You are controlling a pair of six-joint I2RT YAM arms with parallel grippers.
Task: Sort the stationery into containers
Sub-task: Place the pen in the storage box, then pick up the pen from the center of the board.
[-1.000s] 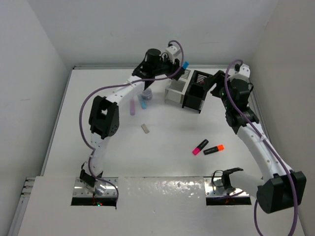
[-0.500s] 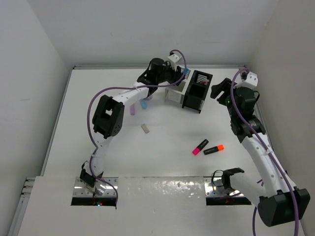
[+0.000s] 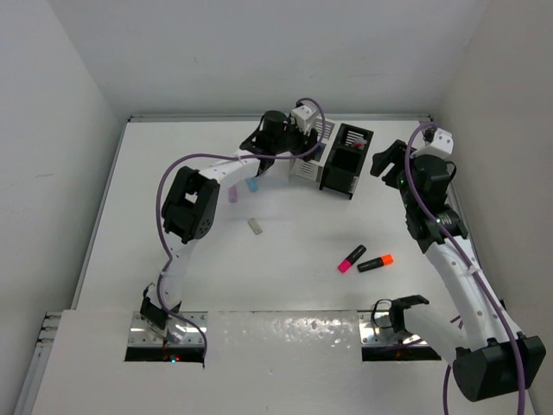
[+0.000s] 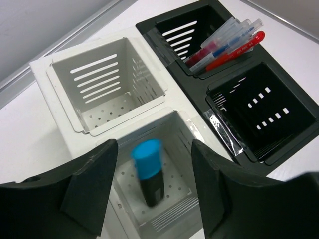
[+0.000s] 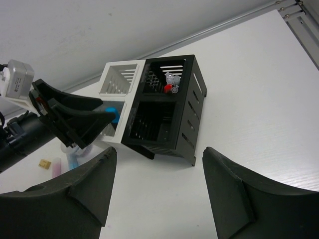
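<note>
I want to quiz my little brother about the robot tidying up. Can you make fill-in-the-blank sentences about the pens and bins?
1. The highlighter in the white bin has a ___ cap.
2. The left gripper around it is ___.
3. The brightest pen in the black bin is ___.
4. The pink highlighter and orange highlighter lie on the ___.

Missing words: blue, open, red, table.
</note>
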